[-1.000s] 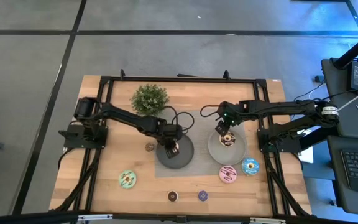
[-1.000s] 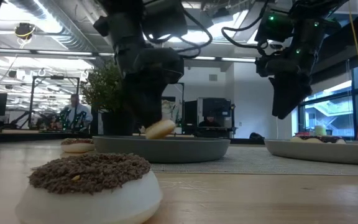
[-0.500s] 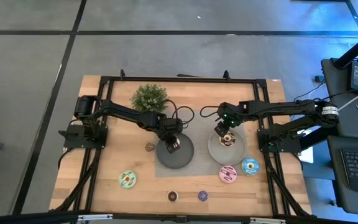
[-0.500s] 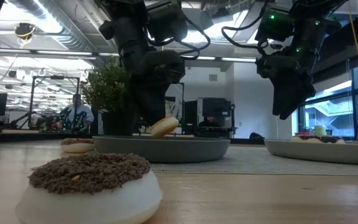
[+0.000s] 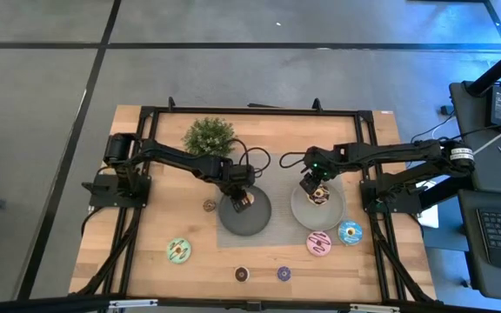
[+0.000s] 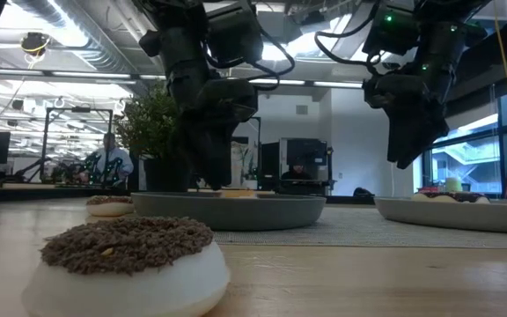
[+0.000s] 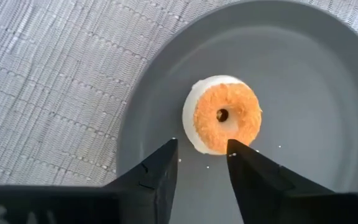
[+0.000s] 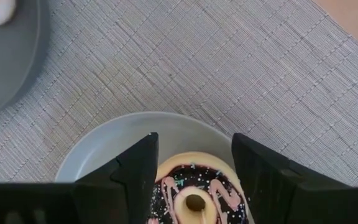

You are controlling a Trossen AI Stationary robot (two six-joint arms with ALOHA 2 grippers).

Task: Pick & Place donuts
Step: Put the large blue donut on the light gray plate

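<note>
The left tool (image 7: 201, 163) hangs released over the dark grey plate (image 7: 328, 81); the orange mini donut (image 7: 224, 114) lies flat on the plate just beyond its parted fingertips, apart from them. The right tool (image 8: 194, 163) hovers with fingers spread and empty above the pale grey bowl (image 8: 98, 152); the chocolate sprinkled donut (image 8: 196, 193) lies directly beneath it.

Both arms reach inward, left hand (image 5: 244, 202) and right hand (image 5: 311, 188) parted.
</note>
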